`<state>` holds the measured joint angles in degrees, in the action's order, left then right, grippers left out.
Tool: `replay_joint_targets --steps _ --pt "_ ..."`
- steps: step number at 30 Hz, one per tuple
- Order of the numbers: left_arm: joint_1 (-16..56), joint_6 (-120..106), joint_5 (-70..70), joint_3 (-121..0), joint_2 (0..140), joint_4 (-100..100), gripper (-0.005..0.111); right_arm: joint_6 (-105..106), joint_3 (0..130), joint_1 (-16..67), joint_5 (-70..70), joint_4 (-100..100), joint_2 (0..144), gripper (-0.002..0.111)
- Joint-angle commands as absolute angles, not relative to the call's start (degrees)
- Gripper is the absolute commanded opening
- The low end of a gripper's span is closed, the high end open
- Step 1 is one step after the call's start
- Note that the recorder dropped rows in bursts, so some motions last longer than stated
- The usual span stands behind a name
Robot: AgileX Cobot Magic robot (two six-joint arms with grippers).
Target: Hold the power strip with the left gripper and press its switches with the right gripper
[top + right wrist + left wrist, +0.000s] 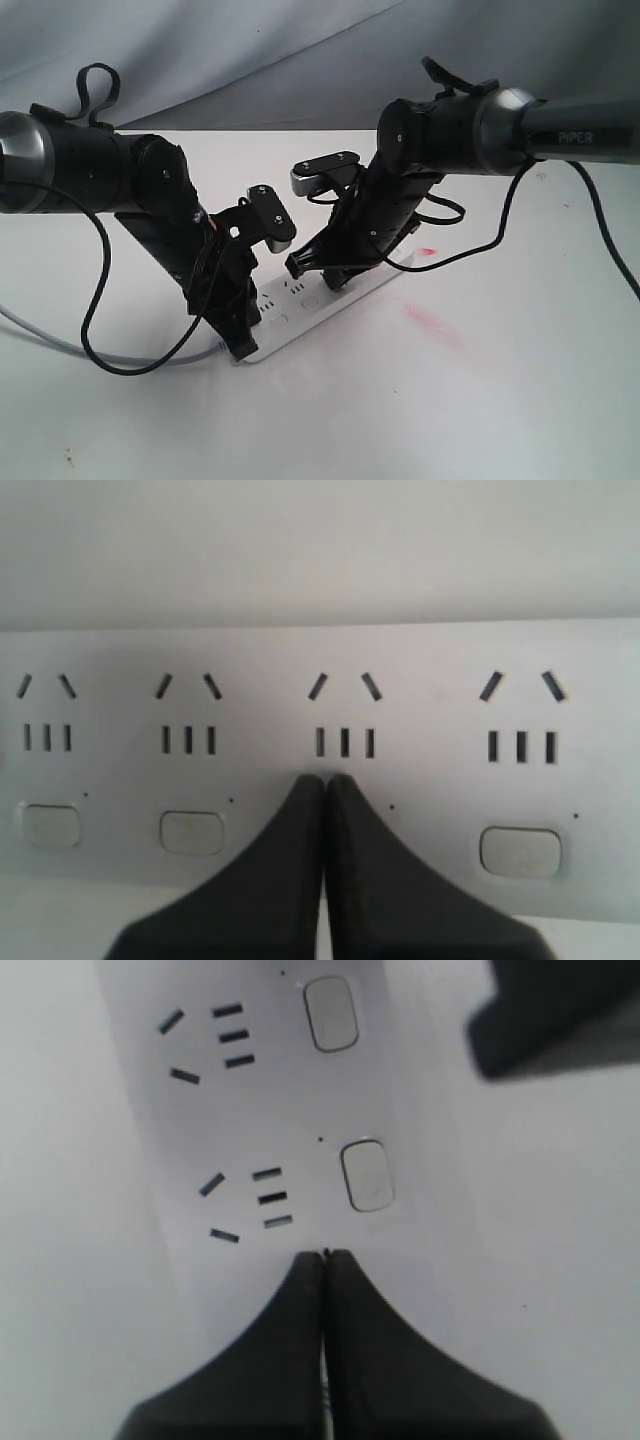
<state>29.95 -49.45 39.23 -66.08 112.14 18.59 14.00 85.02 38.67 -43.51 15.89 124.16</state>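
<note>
The white power strip (300,318) lies diagonally on the table with its sockets facing up. My left gripper (240,338) is shut, its tips (325,1255) resting on the strip (280,1110) near the cord end, just short of a switch (367,1174). Another switch (332,1012) lies beyond it. My right gripper (298,266) is also shut, its tips (323,778) down on the strip (440,710) where one switch of the row sits, hiding it. Two switches (191,832) show on one side and one switch (520,850) on the other.
The strip's grey cord (40,335) runs off to the left edge. A black cable (100,350) loops under the left arm. Red smudges (430,325) mark the white table right of the strip. A grey cloth (300,50) hangs behind.
</note>
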Motion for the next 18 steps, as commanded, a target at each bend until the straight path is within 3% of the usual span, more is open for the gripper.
replay_joint_targets --steps 1,18 --pt "29.96 -48.89 41.46 -65.30 113.66 17.87 0.000 13.68 83.77 38.85 -44.88 13.74 127.20 0.000" --pt "29.96 -48.74 41.63 -65.30 113.66 17.87 0.000 8.54 83.77 36.53 -41.28 6.86 110.90 0.000"
